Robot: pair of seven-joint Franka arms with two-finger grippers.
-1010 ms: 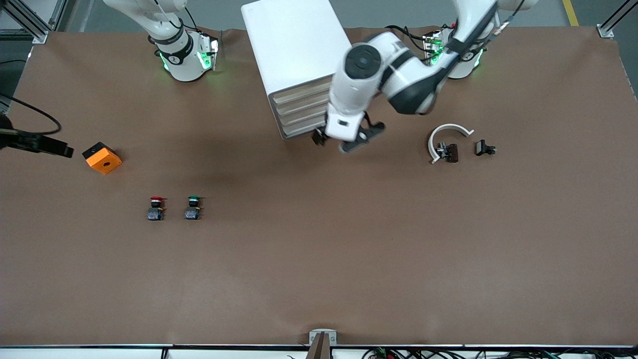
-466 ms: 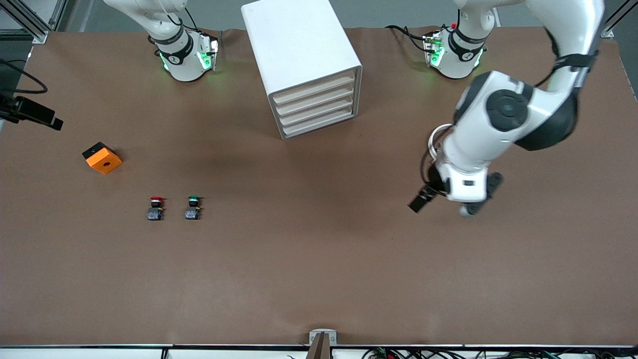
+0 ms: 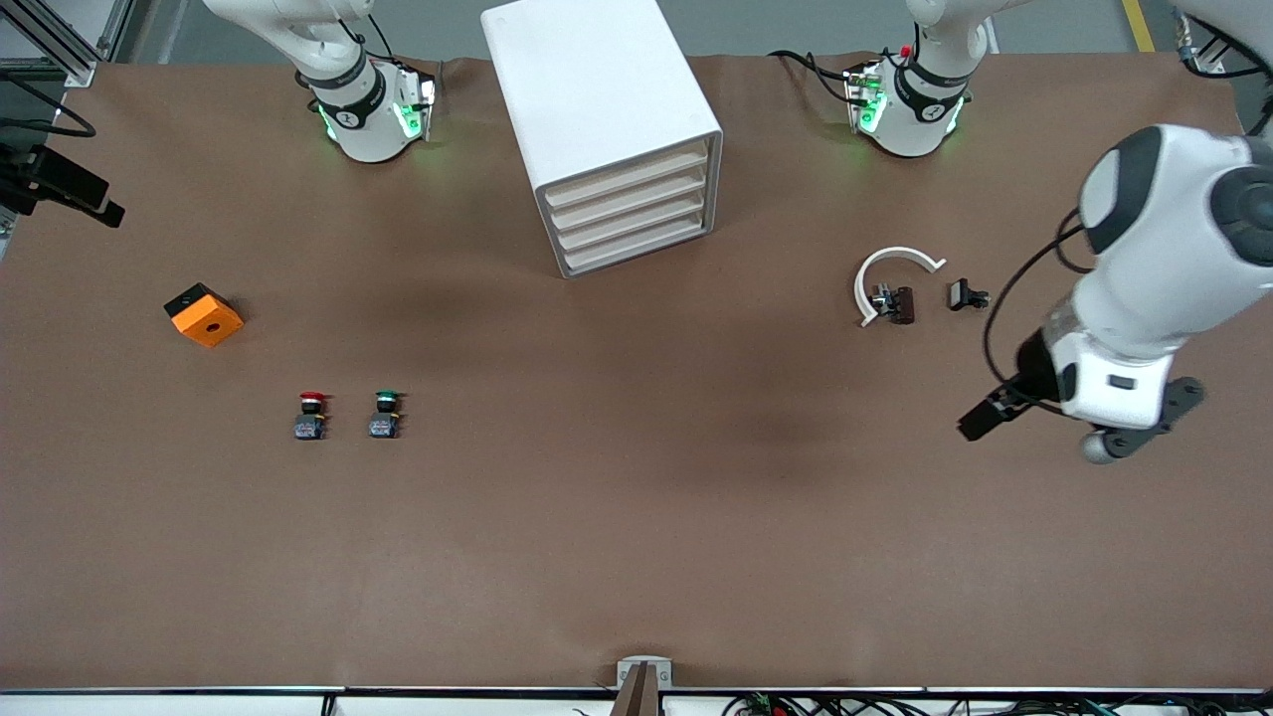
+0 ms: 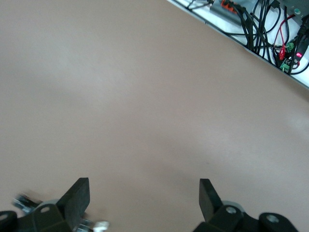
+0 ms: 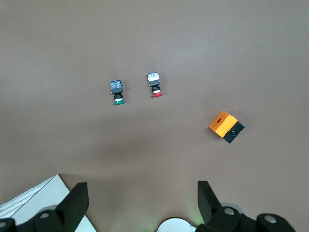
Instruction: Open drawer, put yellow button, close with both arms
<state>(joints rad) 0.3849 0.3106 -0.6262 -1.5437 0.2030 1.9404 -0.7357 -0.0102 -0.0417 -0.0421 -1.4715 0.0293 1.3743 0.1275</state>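
Observation:
The white cabinet (image 3: 587,80) stands between the two arm bases. Its top drawer (image 3: 629,171) and the three lower drawers are all shut flush. The yellow button is not in view anywhere. My left gripper (image 4: 144,191) is open and empty over bare table at the left arm's end, and its hand (image 3: 1114,393) shows in the front view. My right gripper (image 5: 142,193) is open and empty, held high near the right arm's end. Only a dark part of the right hand (image 3: 65,189) shows at the edge of the front view.
A red-capped button (image 3: 311,415) and a green-capped button (image 3: 384,414) stand side by side, with an orange block (image 3: 204,314) nearby. A white curved piece (image 3: 890,261) and small dark parts (image 3: 967,295) lie toward the left arm's end. Cables run along the table edge (image 4: 260,29).
My left arm has swung from in front of the cabinet's drawers out to the left arm's end of the table. The dark part of the right hand has moved farther from the front camera.

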